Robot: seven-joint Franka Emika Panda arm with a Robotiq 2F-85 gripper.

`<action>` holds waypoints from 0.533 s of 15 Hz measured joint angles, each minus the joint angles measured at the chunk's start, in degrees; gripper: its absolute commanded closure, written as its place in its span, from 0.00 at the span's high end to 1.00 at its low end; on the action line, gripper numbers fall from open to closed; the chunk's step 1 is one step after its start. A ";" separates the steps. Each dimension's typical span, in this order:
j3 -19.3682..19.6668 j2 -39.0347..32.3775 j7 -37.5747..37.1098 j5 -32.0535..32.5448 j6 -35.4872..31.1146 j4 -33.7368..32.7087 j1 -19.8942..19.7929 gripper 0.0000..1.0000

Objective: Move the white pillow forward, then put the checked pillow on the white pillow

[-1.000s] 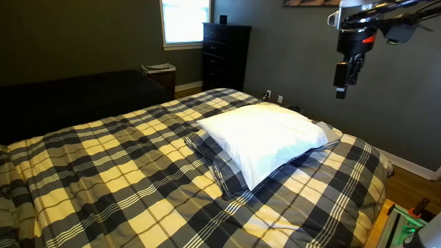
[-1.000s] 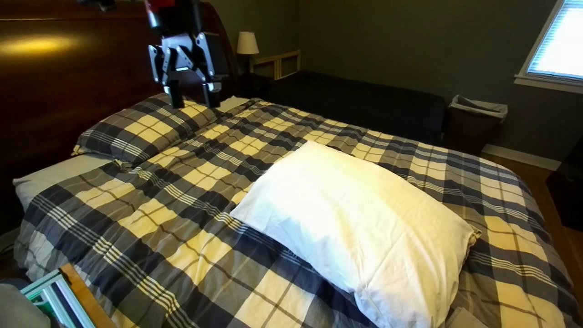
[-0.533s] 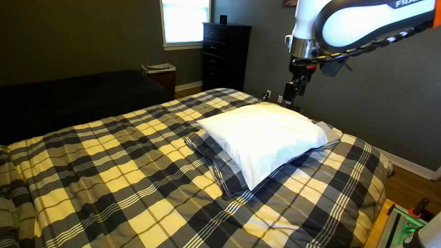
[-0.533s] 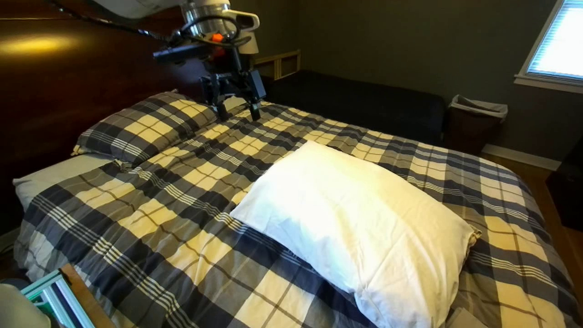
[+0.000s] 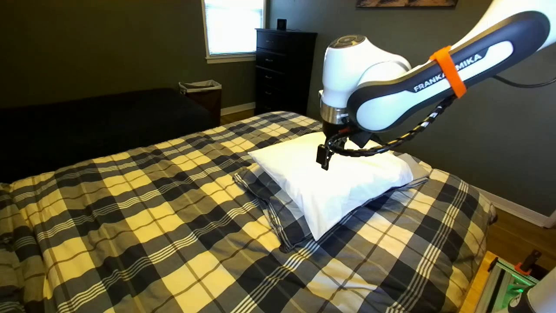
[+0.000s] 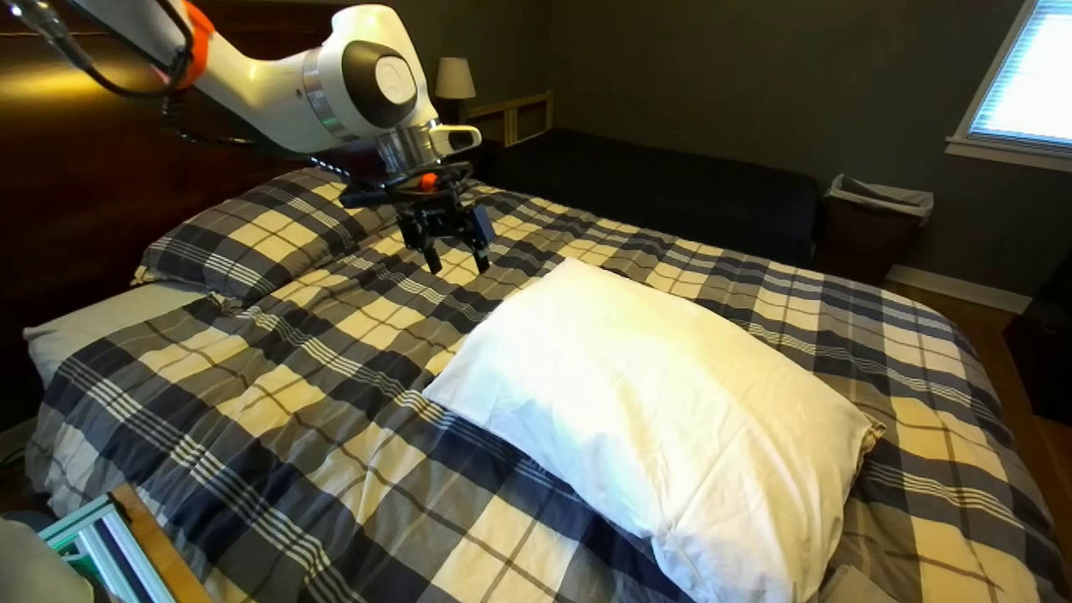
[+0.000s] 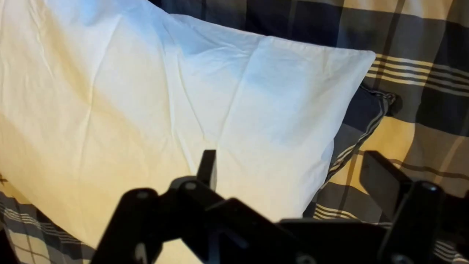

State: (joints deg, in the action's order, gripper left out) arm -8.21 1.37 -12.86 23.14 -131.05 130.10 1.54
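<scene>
Left part of an exterior view: over the last second the arm (image 6: 368,100) had swung across and down, carrying the pincer (image 6: 458,264) from high before the headboard pillow (image 6: 264,239) toward the end of the white pillow (image 6: 653,402) that faced the headboard (image 6: 67,184). The pincer stood wide apart, nothing between its fingers (image 7: 381,179); I saw no contact, though its exact height I could not read. In the wrist view one finger lay over white cloth and the other beyond the end edge, over the bedspread (image 7: 395,134), so that edge ran across the gap.

Pillows and bedspread had not shifted. I read this as the approach for step one: white pillow not yet moved forward, step two not begun. What I took for the checked pillow (image 5: 284,208) lay underneath it, showing to the left in an exterior view, so I judged the white one had to come away first.

White pillow, left to right: it lay slantwise across the checked one, left end glaring, almost washed out, drawn to two corners; middle puffed, warm yellow streaks over it, long creases gathering to a pucker at the near edge; right end creamier and full, a scrap of plaid cloth (image 6: 876,431) showing at its far corner. Of the checked pillow I had only a navy and grey margin with striped trim.
</scene>
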 measured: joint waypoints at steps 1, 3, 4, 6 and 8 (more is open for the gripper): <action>0.00 -1.24 -0.51 0.37 -0.37 -0.45 0.05 1.00; 0.01 -2.26 -0.68 0.57 -0.38 -1.23 0.05 1.00; 0.01 -2.28 -0.68 0.58 -0.38 -1.39 0.05 1.00; 0.11 -2.26 -0.68 0.58 -0.38 -1.58 0.14 1.00; 0.53 -2.53 -0.71 1.07 -0.47 -1.60 0.39 1.00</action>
State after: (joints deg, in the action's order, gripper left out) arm -7.68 -1.15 -13.57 24.21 -131.52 128.50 1.93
